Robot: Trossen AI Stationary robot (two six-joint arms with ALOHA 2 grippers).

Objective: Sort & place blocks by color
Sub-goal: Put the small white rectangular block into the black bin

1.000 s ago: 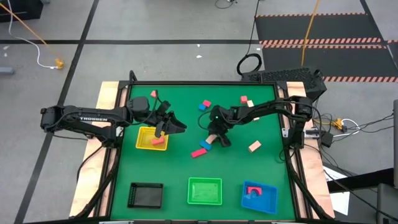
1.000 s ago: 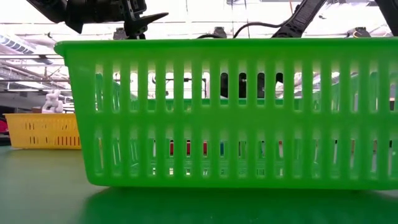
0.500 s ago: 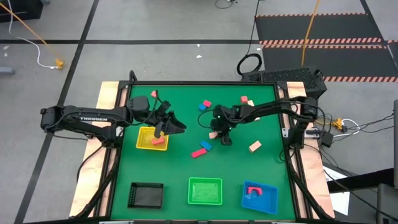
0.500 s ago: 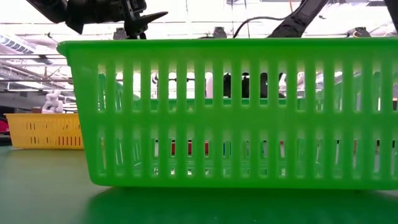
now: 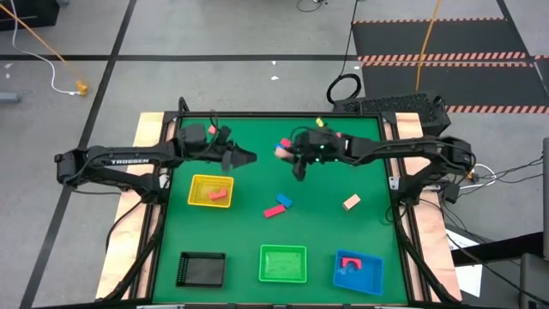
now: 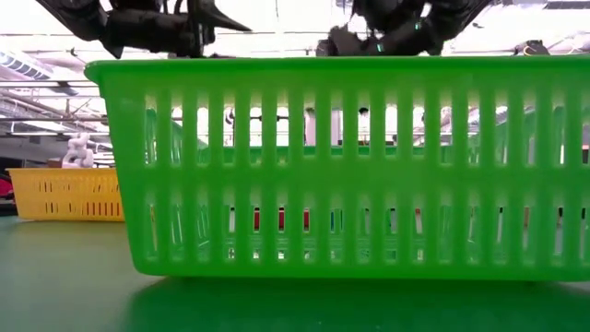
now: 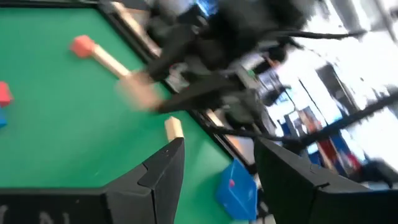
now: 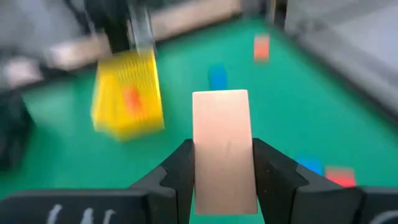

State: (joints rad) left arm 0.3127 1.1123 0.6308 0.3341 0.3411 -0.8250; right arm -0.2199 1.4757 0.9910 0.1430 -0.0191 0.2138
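Low view: green tray [image 6: 369,166] wall blocks table, hides blocks.

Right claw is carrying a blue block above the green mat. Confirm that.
Not quite: the block is pale cream, not blue. The right wrist view shows it clamped upright between the right claw's fingers; the high view places that claw above the green mat.

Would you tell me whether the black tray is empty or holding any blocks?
Empty: the high view shows only the bare dark floor of the black tray, with no block inside.
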